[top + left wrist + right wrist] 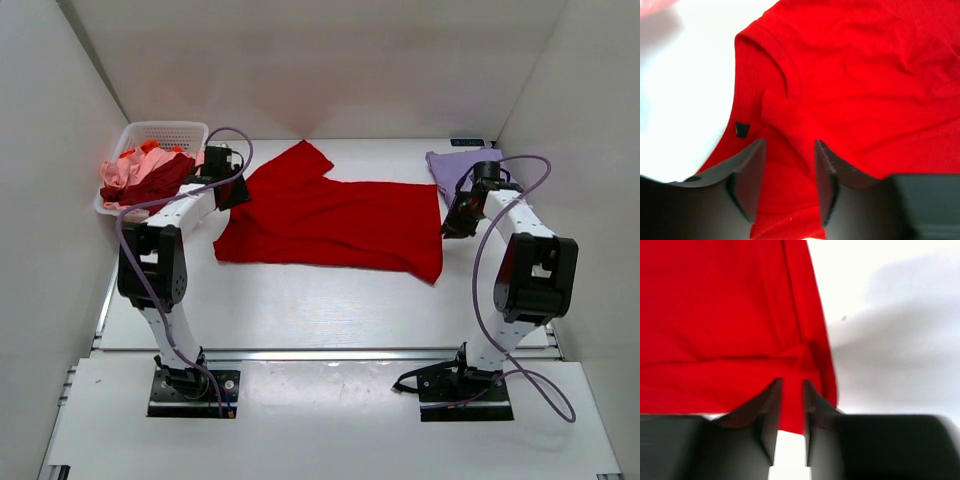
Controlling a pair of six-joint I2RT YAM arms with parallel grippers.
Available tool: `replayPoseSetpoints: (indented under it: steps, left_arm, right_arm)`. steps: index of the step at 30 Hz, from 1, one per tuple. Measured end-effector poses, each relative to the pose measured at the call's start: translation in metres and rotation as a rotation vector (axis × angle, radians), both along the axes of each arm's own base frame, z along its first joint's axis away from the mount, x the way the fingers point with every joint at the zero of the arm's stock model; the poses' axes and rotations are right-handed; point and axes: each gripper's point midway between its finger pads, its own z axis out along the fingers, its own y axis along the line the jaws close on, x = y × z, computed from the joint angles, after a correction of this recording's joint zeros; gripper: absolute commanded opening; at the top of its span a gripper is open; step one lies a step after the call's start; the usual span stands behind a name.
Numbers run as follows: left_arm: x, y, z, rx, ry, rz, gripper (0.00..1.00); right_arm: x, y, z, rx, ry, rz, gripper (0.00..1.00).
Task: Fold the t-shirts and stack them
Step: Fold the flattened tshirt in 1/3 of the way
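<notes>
- centrally, bright red t-shirt (330,220) spread across the white table (300,310), lightly wrinkled, one sleeve pointing toward the far wall.
- left gripper (789,145) low over the shirt's left end by the collar (747,75), fingers parted fairly wide, red cloth showing in the gap, nothing visibly clamped.
- small black tag (742,129) on the collar band, just beside one fingertip.
- right gripper (791,385) at the shirt's right edge, fingers slightly parted, a bit of the red hem showing in the gap.
- pale lavender t-shirt (462,165) at the far right of the table, behind the right arm and partly hidden by it.
- white basket (165,128) at the far left, holding crumpled pink, orange and dark red t-shirts (145,175), some spilling over its near rim.
</notes>
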Motion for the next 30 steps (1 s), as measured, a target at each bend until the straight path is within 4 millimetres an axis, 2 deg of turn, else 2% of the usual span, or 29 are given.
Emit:
replayPoseSetpoints:
  steps: [4, 6, 7, 10, 13, 16, 18, 23, 26, 30]
  left_arm:
    - [0.003, -0.002, 0.001, 0.008, 0.003, -0.017, 0.57]
    - [-0.004, -0.003, -0.001, 0.013, 0.009, -0.028, 0.54]
    - [-0.010, -0.004, -0.003, 0.017, 0.016, -0.035, 0.52]
    - [-0.039, -0.011, -0.016, 0.034, 0.062, -0.064, 0.49]
    - [-0.066, -0.021, -0.034, 0.053, 0.123, -0.096, 0.46]
    - [-0.083, -0.030, -0.048, 0.067, 0.172, -0.110, 0.45]
    - [-0.087, -0.036, -0.055, 0.076, 0.192, -0.113, 0.44]
    - [-0.092, -0.042, -0.081, 0.128, 0.292, -0.115, 0.40]
    - [-0.094, -0.045, -0.082, 0.140, 0.306, -0.125, 0.39]
    - [-0.100, -0.045, -0.083, 0.139, 0.300, -0.133, 0.36]
  right_arm:
    - [0.011, -0.006, 0.003, -0.058, -0.008, 0.007, 0.28]
    - [0.009, -0.006, 0.003, -0.095, 0.003, 0.014, 0.23]
    - [0.006, -0.003, 0.002, -0.108, 0.012, 0.025, 0.20]
    - [-0.004, 0.015, -0.003, -0.122, 0.029, 0.077, 0.04]
    - [-0.025, 0.035, -0.013, -0.104, 0.058, 0.124, 0.01]
    - [-0.041, 0.047, -0.028, -0.069, 0.099, 0.146, 0.00]
    - [-0.047, 0.049, -0.035, -0.056, 0.121, 0.143, 0.00]
    - [-0.045, 0.055, -0.052, -0.046, 0.152, 0.151, 0.00]
    - [-0.050, 0.059, -0.064, -0.043, 0.194, 0.158, 0.00]
    - [-0.053, 0.060, -0.064, -0.048, 0.201, 0.157, 0.00]
